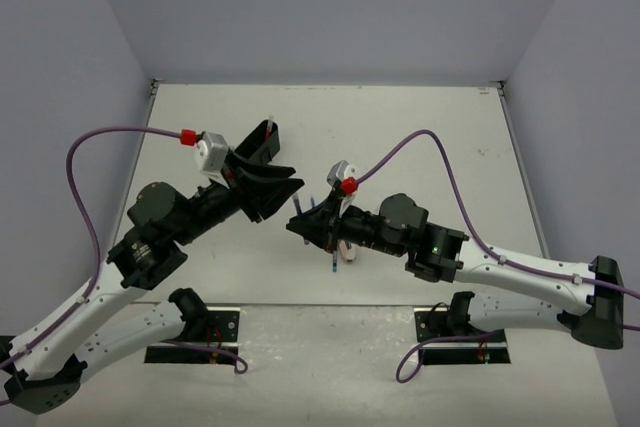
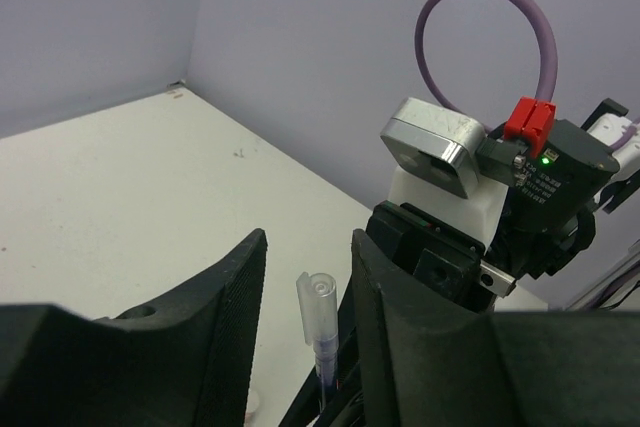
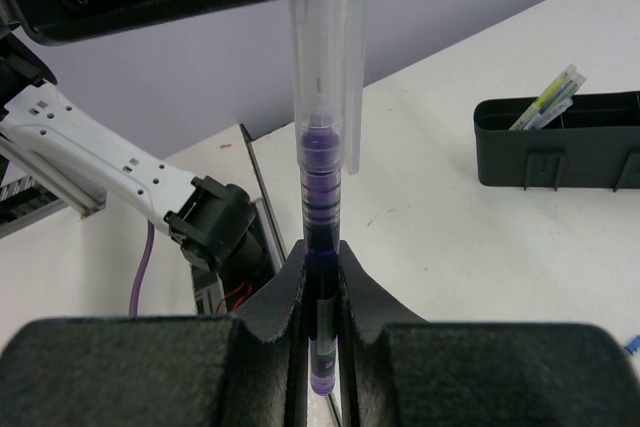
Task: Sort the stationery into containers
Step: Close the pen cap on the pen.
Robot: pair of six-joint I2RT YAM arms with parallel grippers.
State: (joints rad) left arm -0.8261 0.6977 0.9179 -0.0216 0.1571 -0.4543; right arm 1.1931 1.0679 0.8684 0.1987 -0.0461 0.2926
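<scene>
Purple pen (image 3: 322, 197) pinched in right gripper (image 3: 320, 262), left gripper (image 2: 308, 257) parted astride its cap (image 2: 318, 312), tray (image 3: 560, 152) well apart

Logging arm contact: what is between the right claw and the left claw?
A purple pen, clamped in the right claw (right wrist view); its clear cap stands inside the open left claw (left wrist view).
</scene>
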